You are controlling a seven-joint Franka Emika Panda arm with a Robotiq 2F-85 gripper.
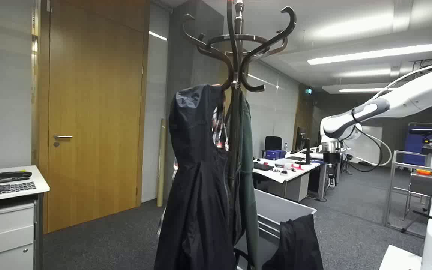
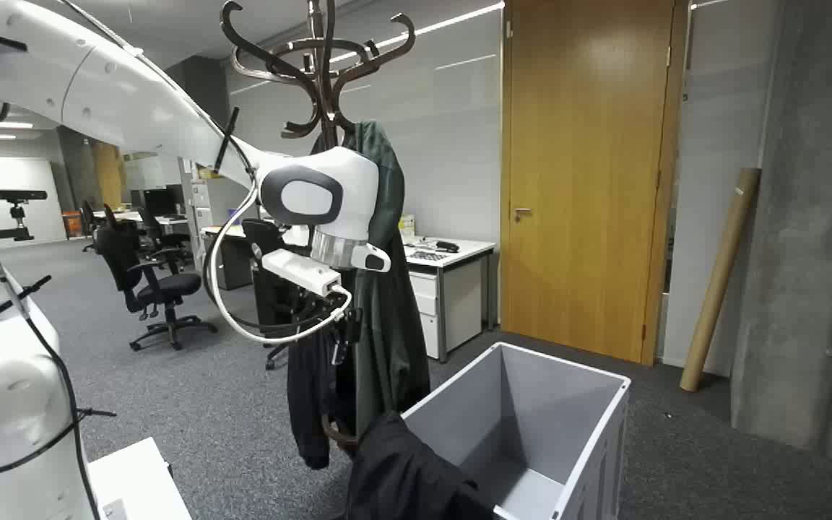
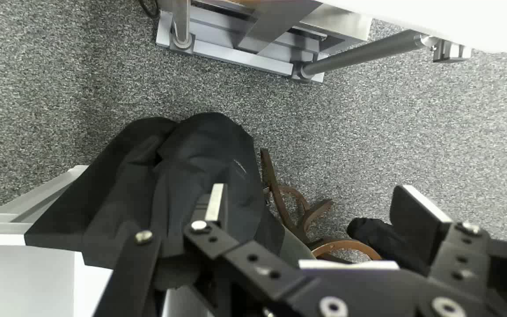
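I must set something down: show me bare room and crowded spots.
Bare: the grey carpet between the black wheeled office chair and the white tabletop. Crowded: around the brown curved-arm coat stand, with dark hanging coats, the open black gripper, and black cloth draped over the grey plastic crate.

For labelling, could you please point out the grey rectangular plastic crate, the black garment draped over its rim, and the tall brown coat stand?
Crate (image 2: 557,408), in an exterior view: inner wall.
Garment (image 2: 405,473), in an exterior view: middle.
Coat stand (image 1: 235,127), in an exterior view: post.
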